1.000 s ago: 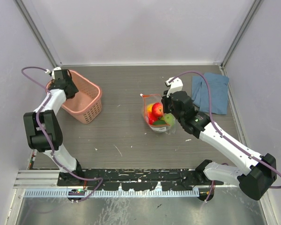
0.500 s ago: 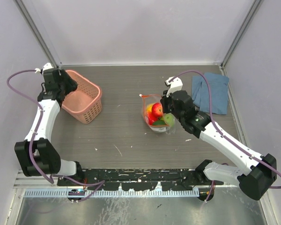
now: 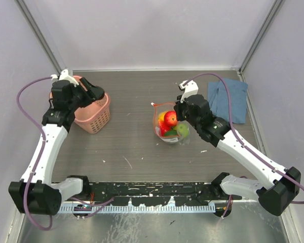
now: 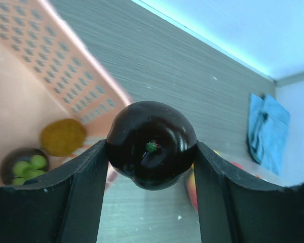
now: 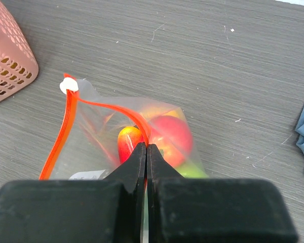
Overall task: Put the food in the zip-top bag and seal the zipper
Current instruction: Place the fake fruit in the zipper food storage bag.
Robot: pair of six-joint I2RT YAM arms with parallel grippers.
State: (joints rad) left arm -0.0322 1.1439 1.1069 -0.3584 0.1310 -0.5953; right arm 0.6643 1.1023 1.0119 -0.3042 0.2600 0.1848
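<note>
On my left, the left gripper (image 3: 95, 92) hangs over the right side of the pink basket (image 3: 93, 119). Its jaws are partly spread and clamped on a glossy dark fruit (image 4: 152, 144), with a yellow-brown piece (image 4: 63, 136) and a dark, green-beaded one (image 4: 24, 164) lying in the basket below. Mid-table, the zip-top bag (image 3: 164, 136) holds red, orange and green food (image 5: 169, 134). The right gripper (image 5: 146, 148) is pinched fully closed on its zipper (image 5: 55, 135), whose white slider (image 5: 68, 86) sits at the far corner, and the blue cloth (image 3: 228, 98) lies off to the right.
</note>
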